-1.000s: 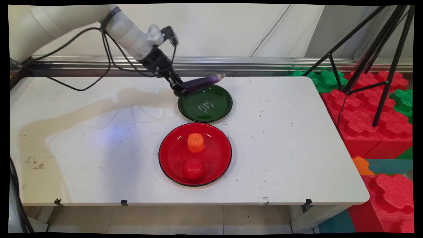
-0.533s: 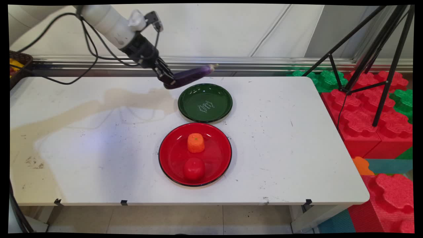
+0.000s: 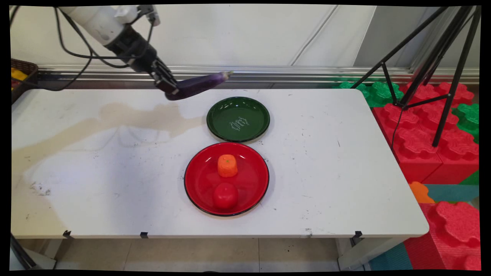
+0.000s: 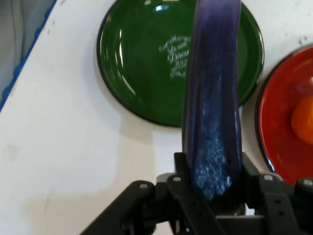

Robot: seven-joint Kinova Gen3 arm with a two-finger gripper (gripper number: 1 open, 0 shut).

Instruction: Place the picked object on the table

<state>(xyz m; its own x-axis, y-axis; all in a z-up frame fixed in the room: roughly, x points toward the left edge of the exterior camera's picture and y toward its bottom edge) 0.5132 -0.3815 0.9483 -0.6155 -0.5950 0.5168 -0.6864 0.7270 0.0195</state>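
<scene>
My gripper [image 3: 168, 89] is shut on the thick end of a purple eggplant [image 3: 197, 84], held in the air above the table's far side, left of the green plate [image 3: 238, 119]. The eggplant sticks out to the right, stem end up. In the hand view the eggplant [image 4: 212, 98] runs up from between the fingers [image 4: 182, 169] across the green plate [image 4: 142, 63], which holds nothing. Nearer the front stands a red plate [image 3: 245, 188] with an orange carrot piece [image 3: 227, 165] and a red tomato [image 3: 225, 195] on it.
A dark basket [image 3: 22, 74] sits at the far left edge. Black tripod legs [image 3: 429, 65] and red and green foam blocks [image 3: 433, 126] stand right of the table. The red plate's rim [image 4: 261, 122] shows at the hand view's right.
The gripper has risen and moved left with the eggplant, from over the green plate's far-left rim to a spot left of the plate. The plates and their contents have stayed put.
</scene>
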